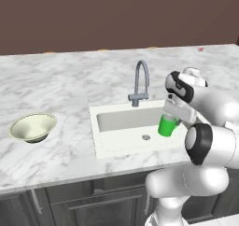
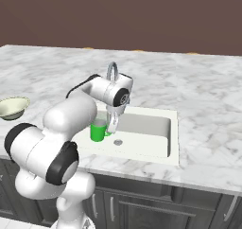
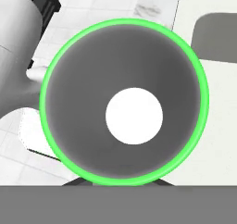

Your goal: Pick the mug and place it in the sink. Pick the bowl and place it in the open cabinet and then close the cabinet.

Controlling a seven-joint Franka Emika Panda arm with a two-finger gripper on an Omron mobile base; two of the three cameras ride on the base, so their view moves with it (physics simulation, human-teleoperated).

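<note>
**A:** Where's your mug right now?

**B:** Your green mug (image 1: 167, 125) hangs upright over the white sink (image 1: 122, 119), on the basin's right side as the left base camera sees it, with the round metal drain (image 1: 146, 137) just beside and below it. From the hand camera you look straight down into it: a bright green rim around a grey inside with a white disc at the bottom.

**A:** And the hand, what's it doing?

**B:** Your gripper (image 1: 173, 114) has its fingers wide apart on either side of the mug, holding it from above. In the right base camera the hand points down with the mug just under it, in front of the grey gooseneck faucet (image 1: 140, 81), which stands at the back edge of the basin.

**A:** What about the bowl?

**B:** Your cream-white bowl (image 1: 32, 127) sits upright on the marble counter (image 1: 56, 85), well apart from the sink, off to its left. You can see its dark underside where it meets the stone.

**A:** Anything below?

**B:** Dark under-counter cabinets (image 1: 93, 201) with silver handles run beneath the counter's front edge.
</note>
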